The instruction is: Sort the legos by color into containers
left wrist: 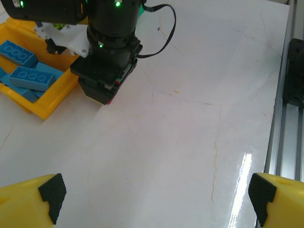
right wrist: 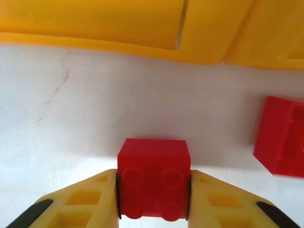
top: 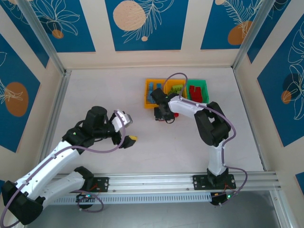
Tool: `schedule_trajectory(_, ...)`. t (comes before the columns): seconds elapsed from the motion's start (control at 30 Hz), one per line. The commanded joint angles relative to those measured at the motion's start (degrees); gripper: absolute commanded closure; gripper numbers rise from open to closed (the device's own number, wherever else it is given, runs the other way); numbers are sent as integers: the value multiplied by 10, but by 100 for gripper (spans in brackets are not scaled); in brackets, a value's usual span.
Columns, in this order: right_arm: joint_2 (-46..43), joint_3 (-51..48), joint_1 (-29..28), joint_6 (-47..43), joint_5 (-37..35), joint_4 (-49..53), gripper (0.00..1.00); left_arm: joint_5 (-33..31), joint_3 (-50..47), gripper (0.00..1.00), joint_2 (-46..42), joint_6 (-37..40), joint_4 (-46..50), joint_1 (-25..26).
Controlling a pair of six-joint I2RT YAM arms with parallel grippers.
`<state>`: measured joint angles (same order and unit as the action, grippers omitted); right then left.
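A red lego is gripped between the fingers of the right gripper, which is closed narrowly on its two sides. The brick is seen low at the white table, just in front of the yellow wall of the containers. A second red brick is lying near it on the right. The picking step is judged to be in hand. Next, the held brick should be lifted, carried over the green bin, where red pieces are seen, and released there. The left gripper is held wide open and empty, well apart.
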<state>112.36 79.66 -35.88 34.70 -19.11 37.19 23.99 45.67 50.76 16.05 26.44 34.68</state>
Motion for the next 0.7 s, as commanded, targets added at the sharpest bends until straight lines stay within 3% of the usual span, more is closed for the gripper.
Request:
schedule_trajectory(0.0,-74,-15,1,-6,-7,22,68,18,-2,0,3,3,-6,2)
schedule_trajectory(0.17,-146,-14,34,-17,-21,39,68,18,-1,0,4,-11,-15,3)
schedule_trajectory(0.33,-189,0,122,-41,-33,8,67,-28,-7,0,5,-88,-82,3)
schedule_trajectory(0.53,-105,77,236,-52,-3,0,67,-65,-55,0,0,-227,-230,4)
schedule_trajectory(0.67,-28,149,270,-52,17,29,63,-74,-68,0,0,-254,-253,5)
